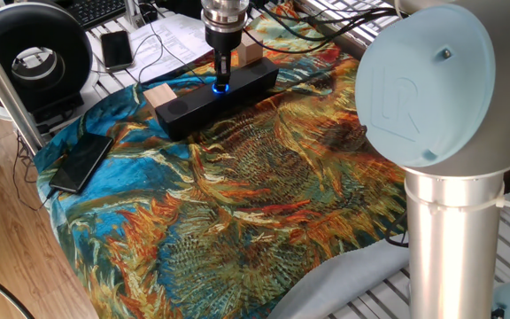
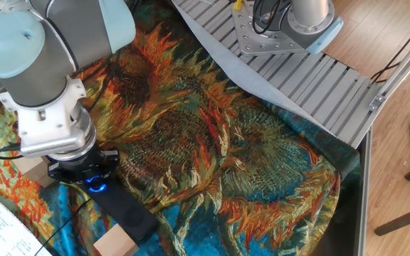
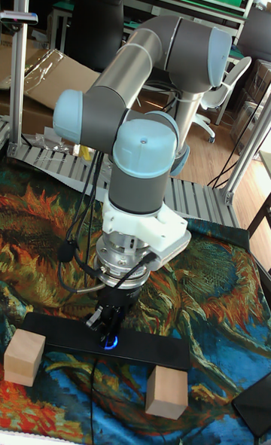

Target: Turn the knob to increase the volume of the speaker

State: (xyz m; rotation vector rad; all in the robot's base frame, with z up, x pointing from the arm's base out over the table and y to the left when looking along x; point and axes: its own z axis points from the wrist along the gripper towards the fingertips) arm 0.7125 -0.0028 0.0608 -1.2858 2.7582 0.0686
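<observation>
1. Far left in one fixed view: phone (image 1: 80,163) flat on the cloth (image 1: 264,177), well apart from the work.
2. Next right: wooden block (image 1: 160,96) just beside the speaker's near end; second block (image 1: 251,51) behind the bar, partly hidden by the gripper.
3. Speaker (image 1: 193,103) lying slantwise across the cloth's far edge, knob (image 1: 220,88) glowing blue mid-top.
4. Gripper (image 1: 222,78) pointing straight down over the knob, fingertips at the blue ring. In the tall view, fingers (image 3: 106,323) close together around the glow (image 3: 111,342); seemingly pinched on the dial, yet actual contact too small to confirm.
5. In the other fixed view, wrist covering most of the knob (image 2: 96,186), only a blue crescent showing below it.
6. Step in hand, by judgement: the turning itself, or the last settling of the grip just before it.
7. Next move calls for: wrist rotation about the vertical axis in the volume-up direction, grip kept centred on the dial, no sideways drag, downward pressure light enough to leave the speaker (image 3: 105,342) unshifted between its blocks.
</observation>
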